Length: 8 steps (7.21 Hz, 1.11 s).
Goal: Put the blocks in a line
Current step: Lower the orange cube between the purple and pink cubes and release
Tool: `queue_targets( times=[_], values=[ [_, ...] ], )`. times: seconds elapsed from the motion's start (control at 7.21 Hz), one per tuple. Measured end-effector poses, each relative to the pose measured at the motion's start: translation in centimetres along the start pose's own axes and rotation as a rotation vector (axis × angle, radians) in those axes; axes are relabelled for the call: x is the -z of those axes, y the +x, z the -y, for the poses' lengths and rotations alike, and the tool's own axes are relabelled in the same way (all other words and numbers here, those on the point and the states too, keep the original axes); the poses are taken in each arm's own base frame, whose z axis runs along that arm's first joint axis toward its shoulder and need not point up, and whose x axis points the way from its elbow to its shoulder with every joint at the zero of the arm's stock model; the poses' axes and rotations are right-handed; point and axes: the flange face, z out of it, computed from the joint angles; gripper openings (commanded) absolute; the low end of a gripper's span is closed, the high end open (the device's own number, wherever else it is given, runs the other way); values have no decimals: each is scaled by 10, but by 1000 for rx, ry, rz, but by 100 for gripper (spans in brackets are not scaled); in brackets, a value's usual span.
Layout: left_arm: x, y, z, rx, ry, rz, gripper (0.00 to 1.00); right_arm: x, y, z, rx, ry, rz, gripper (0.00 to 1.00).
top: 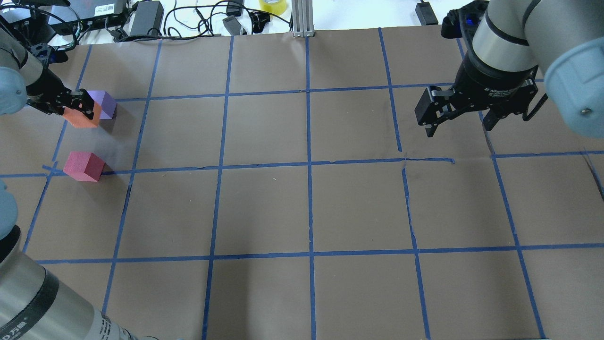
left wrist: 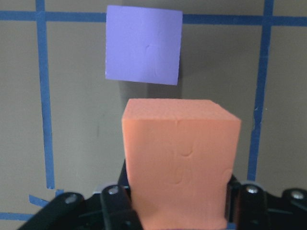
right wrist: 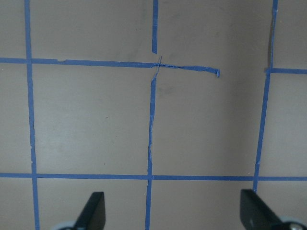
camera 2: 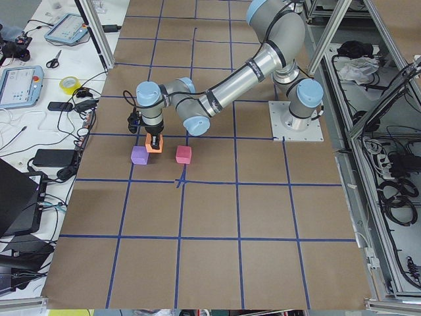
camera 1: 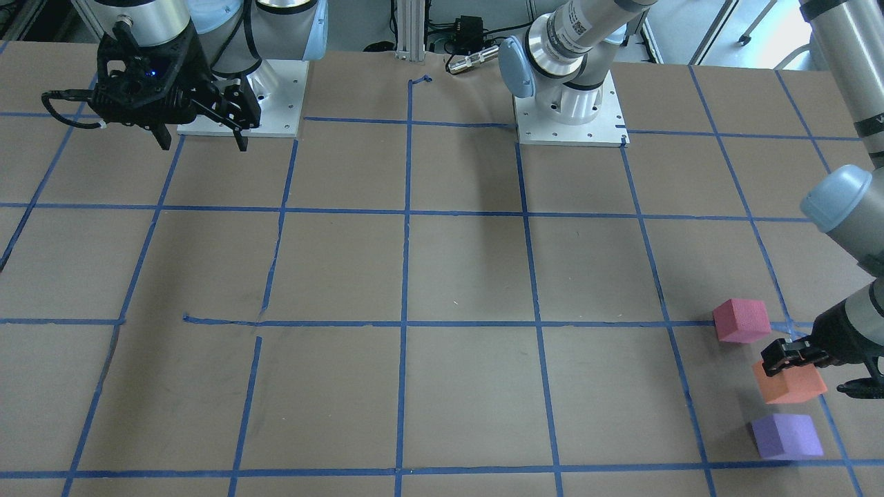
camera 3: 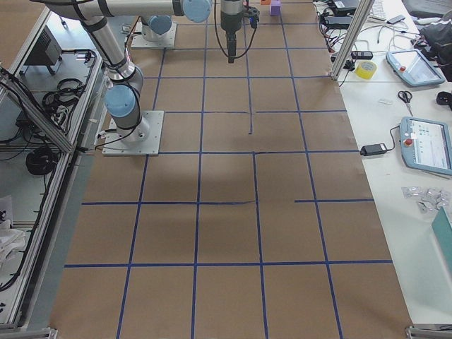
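Note:
My left gripper (camera 1: 787, 355) is shut on the orange block (camera 1: 791, 383), which also fills the left wrist view (left wrist: 180, 158). I hold it between the purple block (camera 1: 786, 436) and the pinkish-red block (camera 1: 741, 321), close beside the purple one (left wrist: 144, 45). The orange block is raised off the table. In the overhead view the orange block (top: 84, 119), purple block (top: 106, 104) and pinkish-red block (top: 84, 166) sit at the far left. My right gripper (top: 458, 131) is open and empty, raised over the table on the other side, with bare grid below it (right wrist: 175, 213).
The brown table carries a blue tape grid (top: 309, 165). The arms' base plates (camera 1: 242, 103) (camera 1: 570, 117) stand on the robot's side. Cables, a tape roll (top: 273, 5) and a metal post (top: 302, 19) lie beyond the far edge.

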Motion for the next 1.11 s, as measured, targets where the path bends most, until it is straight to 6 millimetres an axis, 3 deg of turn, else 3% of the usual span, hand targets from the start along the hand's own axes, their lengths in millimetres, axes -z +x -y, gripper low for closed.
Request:
queue_targets(
  times=[0.42,0.55,0.69,0.83,1.11],
  values=[
    [-20,-8,-2,9,-28,-12,0,3,-5,-4,8,4,25,100],
    [-31,-8,-3,9,-42,-19,42,3,-5,-4,9,4,26,100],
    [-39,-9,-3,10,-56,-19,79,3,-5,-4,9,4,28,100],
    [-45,-10,-4,10,-67,-16,92,3,-5,-3,8,4,28,100],
    [-53,-11,-4,11,-85,-5,93,2,-5,-2,8,3,23,100]
  ],
)
